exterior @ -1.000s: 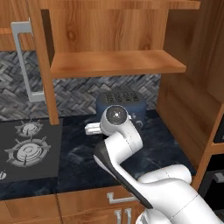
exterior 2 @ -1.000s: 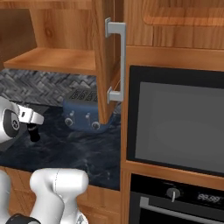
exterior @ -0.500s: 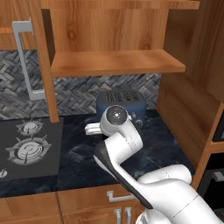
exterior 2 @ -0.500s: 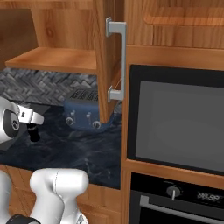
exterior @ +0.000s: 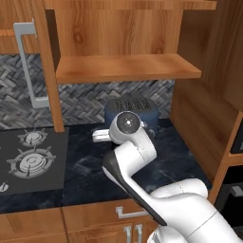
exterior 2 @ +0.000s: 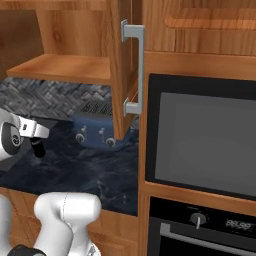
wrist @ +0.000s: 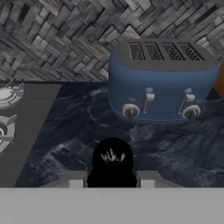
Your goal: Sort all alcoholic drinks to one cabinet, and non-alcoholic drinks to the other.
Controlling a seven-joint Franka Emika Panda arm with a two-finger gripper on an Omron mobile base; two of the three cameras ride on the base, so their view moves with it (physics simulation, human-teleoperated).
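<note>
Glossy blue toaster (wrist: 162, 83), dark marbled counter (wrist: 87, 127), wooden cabinets (exterior: 123, 69)

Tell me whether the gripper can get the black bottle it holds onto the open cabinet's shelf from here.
Probably yes. The gripper, shut on the black bottle, hangs low over the counter before the toaster. The shelf is above, its door swung wide, nothing visibly blocking.

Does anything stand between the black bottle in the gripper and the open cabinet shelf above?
Nothing visible does. The gripper holds the black bottle low over the counter, in front of the blue toaster. The open shelf lies above both.
</note>
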